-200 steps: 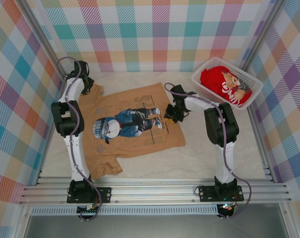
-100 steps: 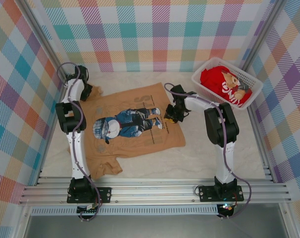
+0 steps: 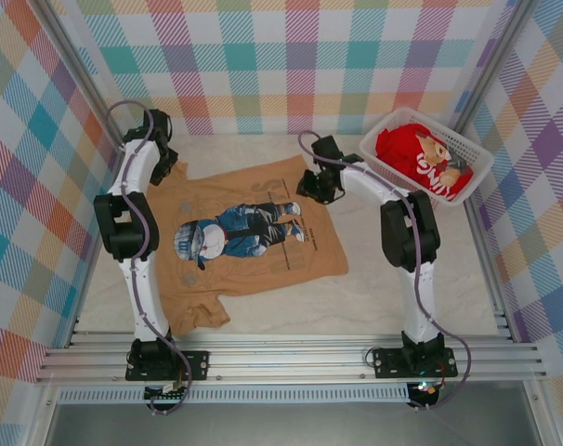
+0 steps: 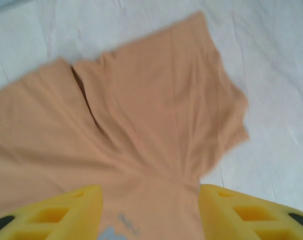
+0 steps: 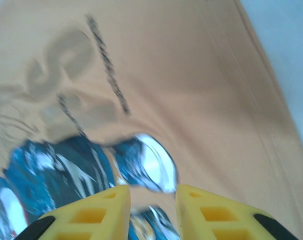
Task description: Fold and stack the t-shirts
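Observation:
The tan t-shirt (image 3: 254, 237) lies spread flat on the table, its blue cartoon print (image 3: 235, 232) facing up. My left gripper (image 3: 157, 165) hovers open over the shirt's far left sleeve (image 4: 156, 115), with its yellow fingers (image 4: 66, 212) wide apart and nothing between them. My right gripper (image 3: 317, 184) is open above the shirt's far right part, and the blue print (image 5: 141, 162) shows just beyond its fingers (image 5: 91, 215). The red t-shirt (image 3: 416, 156) with the bear print sits crumpled in the basket.
The white plastic basket (image 3: 374, 147) stands at the back right corner, close to the right arm. Plaid walls and metal frame posts close in the table. Bare white table (image 3: 402, 297) lies in front of and to the right of the tan shirt.
My right gripper has moved from the print's right end toward the shirt's far edge. The left gripper shifted slightly near the far left sleeve. The shirt has not moved.

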Available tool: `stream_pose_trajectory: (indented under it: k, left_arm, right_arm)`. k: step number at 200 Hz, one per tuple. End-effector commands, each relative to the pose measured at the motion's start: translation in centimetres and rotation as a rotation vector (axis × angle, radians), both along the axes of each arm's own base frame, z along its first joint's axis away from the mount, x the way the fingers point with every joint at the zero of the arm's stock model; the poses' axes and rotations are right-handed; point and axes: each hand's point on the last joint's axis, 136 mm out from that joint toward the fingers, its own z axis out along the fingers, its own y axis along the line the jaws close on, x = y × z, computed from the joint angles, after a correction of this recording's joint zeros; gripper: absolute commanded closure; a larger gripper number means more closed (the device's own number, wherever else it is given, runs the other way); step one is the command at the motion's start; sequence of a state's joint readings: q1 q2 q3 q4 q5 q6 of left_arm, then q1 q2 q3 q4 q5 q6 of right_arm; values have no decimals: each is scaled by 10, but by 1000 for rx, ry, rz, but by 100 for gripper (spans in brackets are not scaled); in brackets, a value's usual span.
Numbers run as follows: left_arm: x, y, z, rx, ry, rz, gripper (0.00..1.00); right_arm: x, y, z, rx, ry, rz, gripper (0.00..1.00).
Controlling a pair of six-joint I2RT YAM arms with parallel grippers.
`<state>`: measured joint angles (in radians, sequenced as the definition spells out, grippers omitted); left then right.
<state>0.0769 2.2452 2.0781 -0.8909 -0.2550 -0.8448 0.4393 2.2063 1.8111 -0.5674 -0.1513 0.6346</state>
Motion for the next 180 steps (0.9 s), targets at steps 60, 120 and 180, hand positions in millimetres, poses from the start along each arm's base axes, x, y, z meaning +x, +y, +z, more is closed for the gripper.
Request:
stream_pose_trajectory:
  k: [60, 120, 180]
  left_arm:
    - [-43, -30, -95, -215, 241, -64, 59]
    - [0, -81, -123, -318, 193, -207, 61]
    - [66, -164, -111, -397, 34, -345, 61]
  right_arm:
    - [33, 25, -63, 35, 146, -33, 70]
    - [40, -41, -93, -43, 265, -195, 72]
    - [64, -126, -80, -108, 239, -305, 74]
